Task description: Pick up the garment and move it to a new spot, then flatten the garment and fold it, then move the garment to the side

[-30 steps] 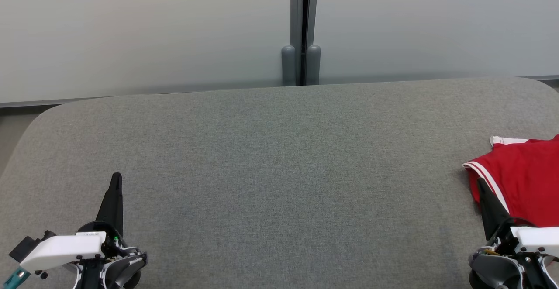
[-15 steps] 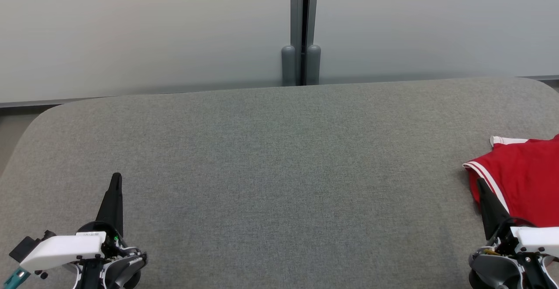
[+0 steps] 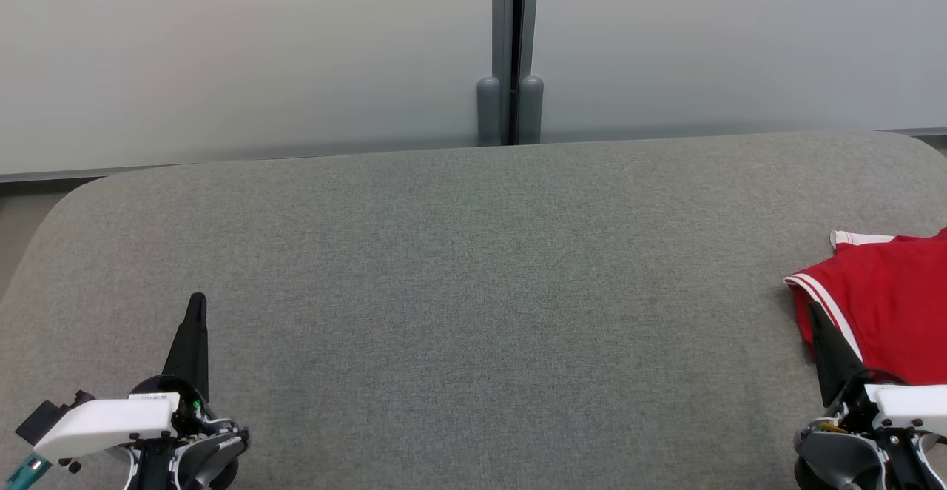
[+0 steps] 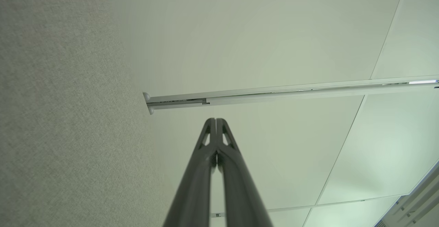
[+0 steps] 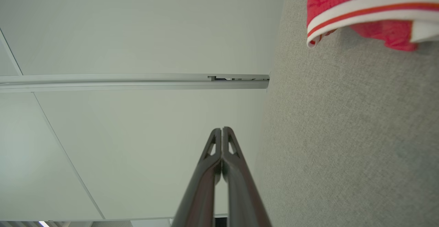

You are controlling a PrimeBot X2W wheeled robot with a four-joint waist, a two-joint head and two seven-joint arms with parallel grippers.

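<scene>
You have a tiny label on the white housing of your left gripper, too small to read. The red fabric garment with white striped trim lies bunched at the right edge of the grey woven padded surface with rounded corners, partly cut off by the head view. Your right gripper sits close beside its left hem. Both pairs of jaws are pressed together on nothing (wrist views agree). Wide open cloth lies between your arms. Behind stand pale frosted wall panels and a dark vertical post.
</scene>
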